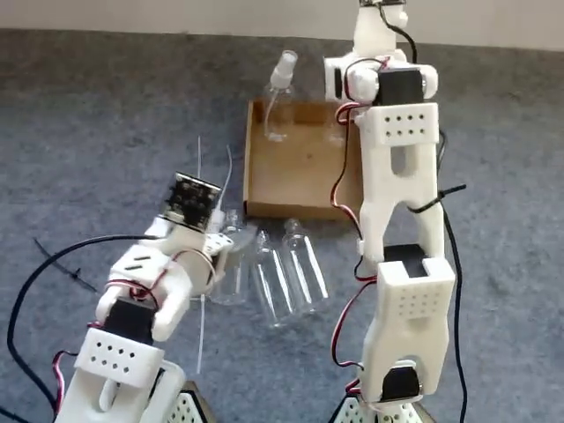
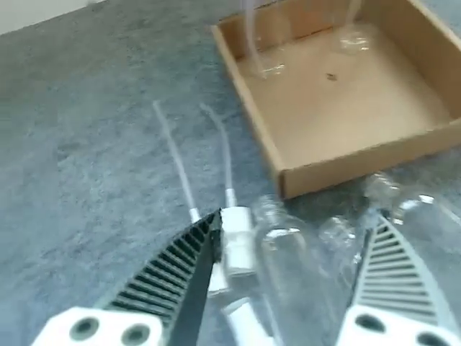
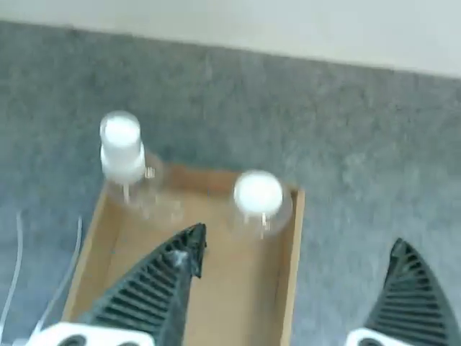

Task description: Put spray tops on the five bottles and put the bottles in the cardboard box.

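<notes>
At the far side of the grey, carpet-textured desk you have the shallow brown cardboard box, and two clear plastic bottles stand upright inside it against its far wall, each wearing a white spray top: one sits in a far corner, the other beside it toward the opposite corner. Your right hand hangs above the box, released, with its black ribbed fingers spread wide and nothing between them. Just outside the box's near wall three more clear bottles lie on their sides, close together, with their necks toward the box: one nearest your right arm, one in the middle, and one partly under your left arm. Your left hand is low over these, also open and gripping nothing, its two fingers on either side of a lying bottle. A loose spray top lies on the desk right beside one of those fingers, next to that bottle; you cannot tell whether it touches the finger. Its thin clear dip tube trails away across the desk, and a second thin tube runs almost parallel just beside it, both lying near the box's side wall
</notes>
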Controlling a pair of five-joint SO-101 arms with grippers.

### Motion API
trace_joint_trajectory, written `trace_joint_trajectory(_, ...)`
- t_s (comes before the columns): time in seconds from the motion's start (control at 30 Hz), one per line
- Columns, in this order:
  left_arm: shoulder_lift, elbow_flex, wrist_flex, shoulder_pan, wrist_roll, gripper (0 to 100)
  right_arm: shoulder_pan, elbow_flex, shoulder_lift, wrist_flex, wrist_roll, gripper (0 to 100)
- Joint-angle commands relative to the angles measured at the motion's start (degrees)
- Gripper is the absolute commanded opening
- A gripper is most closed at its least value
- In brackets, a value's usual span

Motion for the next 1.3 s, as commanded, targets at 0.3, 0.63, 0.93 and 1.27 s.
trace_joint_trajectory(0.3,0.3,-2.2,-6.5,-19.6,0.1,19,-0.3,-4.4,-5.3,17.2,-0.4,32.2)
trace_joint_trajectory(0.63,0.3,3.9,0.4,-31.3,-0.3,19,-15.2,49.7,-32.2,8.6,0.1,32.2)
trace_joint_trajectory(0.93,-0.2,7.7,0.4,-31.3,-3.3,19,-20.1,86.7,-43.2,-12.2,-0.4,32.2)
trace_joint_trajectory(1.27,-0.2,7.8,0.4,-31.3,-3.3,19,-20.3,93.0,-43.1,-16.3,-0.5,32.1)
